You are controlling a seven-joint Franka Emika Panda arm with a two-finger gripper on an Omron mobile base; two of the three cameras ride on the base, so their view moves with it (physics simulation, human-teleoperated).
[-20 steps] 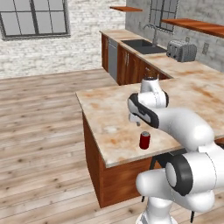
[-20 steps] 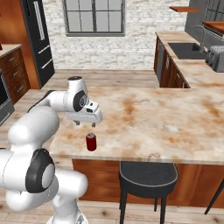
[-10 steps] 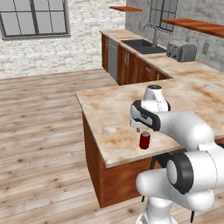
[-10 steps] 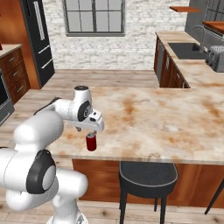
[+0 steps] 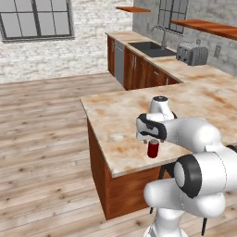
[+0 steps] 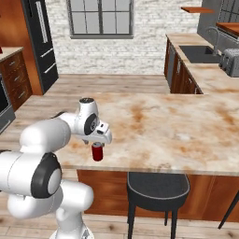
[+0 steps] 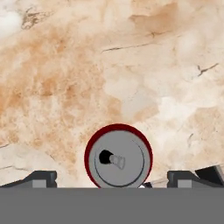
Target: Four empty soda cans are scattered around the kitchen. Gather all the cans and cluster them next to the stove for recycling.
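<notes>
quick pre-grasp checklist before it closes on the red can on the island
1. Red can upright on the counter: ok.
2. End effector centred over the can's silvery top, seen in the hand view: ok.
3. Fingers apart, one either side of the can: ok.
4. Fingers low enough to straddle the can body: cannot tell.
5. Can not yet gripped: ok.
6. Can clear of the counter edge: ok, though it stands close to it.

No legible text or labels anywhere.
</notes>
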